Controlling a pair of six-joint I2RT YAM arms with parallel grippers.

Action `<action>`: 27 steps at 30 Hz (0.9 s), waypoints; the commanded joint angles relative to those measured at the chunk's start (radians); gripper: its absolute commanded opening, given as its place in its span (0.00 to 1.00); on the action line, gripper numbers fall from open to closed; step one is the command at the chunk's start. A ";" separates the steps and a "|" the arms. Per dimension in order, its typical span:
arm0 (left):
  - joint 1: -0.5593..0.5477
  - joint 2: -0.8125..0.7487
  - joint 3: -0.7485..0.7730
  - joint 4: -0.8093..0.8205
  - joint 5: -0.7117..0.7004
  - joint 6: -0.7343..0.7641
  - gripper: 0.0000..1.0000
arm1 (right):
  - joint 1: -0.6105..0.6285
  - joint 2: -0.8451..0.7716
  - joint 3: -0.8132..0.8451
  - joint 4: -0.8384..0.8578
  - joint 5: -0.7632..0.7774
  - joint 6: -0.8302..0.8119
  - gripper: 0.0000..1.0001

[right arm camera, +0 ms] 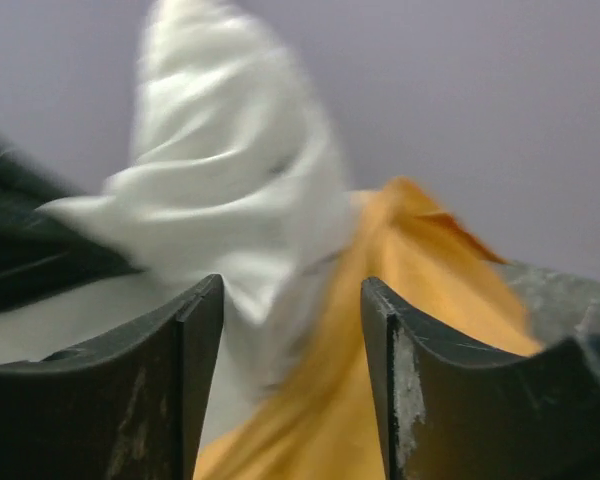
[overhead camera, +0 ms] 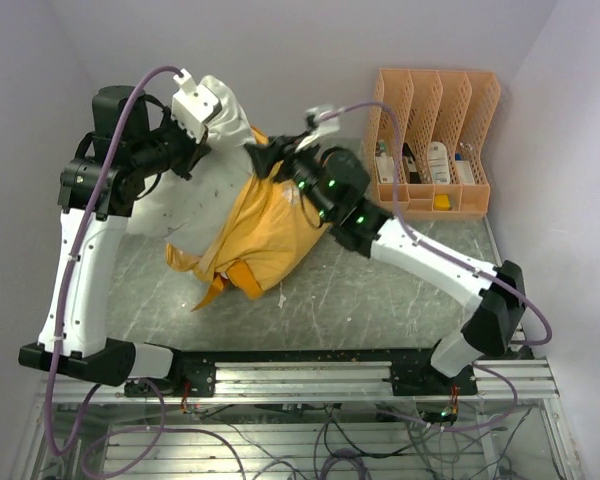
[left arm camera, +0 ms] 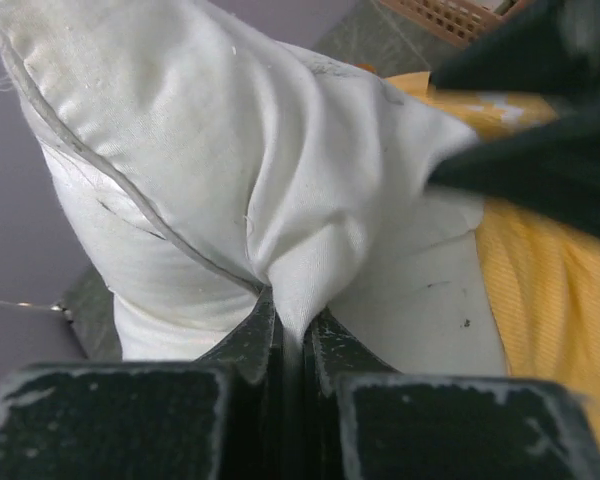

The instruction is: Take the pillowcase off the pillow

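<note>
Orange pillowcase (overhead camera: 265, 235) covers half of the white pillow (overhead camera: 225, 125). Left gripper (left arm camera: 292, 325) pinches the pillow tight. Right gripper (right arm camera: 292, 300) is spread wide. Peach rack (overhead camera: 435, 75) holds small things.

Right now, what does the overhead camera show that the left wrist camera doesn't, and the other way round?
Only the overhead view shows both arms whole, the right gripper by the top edge of the pillowcase, and the full peach file organizer. Only the left wrist view shows, close up, the left gripper shut on a fold of the pillow. Both show the white pillow sticking out of the orange pillowcase.
</note>
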 commanded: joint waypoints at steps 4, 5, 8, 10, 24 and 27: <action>0.004 -0.046 0.048 0.068 0.011 0.098 0.07 | -0.249 -0.116 -0.059 -0.139 -0.173 0.217 0.69; 0.004 -0.046 0.061 0.061 0.026 0.116 0.07 | -0.263 -0.119 -0.063 -0.151 -0.200 0.223 0.70; 0.004 -0.061 0.069 0.067 0.090 0.160 0.07 | -0.296 -0.091 -0.039 -0.186 -0.323 0.244 0.71; 0.004 -0.080 0.056 0.086 0.157 0.180 0.07 | -0.305 -0.071 -0.026 -0.175 -0.411 0.249 0.71; 0.004 -0.130 0.056 0.139 0.327 0.198 0.07 | -0.316 -0.081 -0.085 -0.106 -0.511 0.286 0.14; 0.004 -0.149 0.030 0.174 0.300 0.217 0.07 | -0.331 -0.121 -0.140 -0.101 -0.502 0.299 0.00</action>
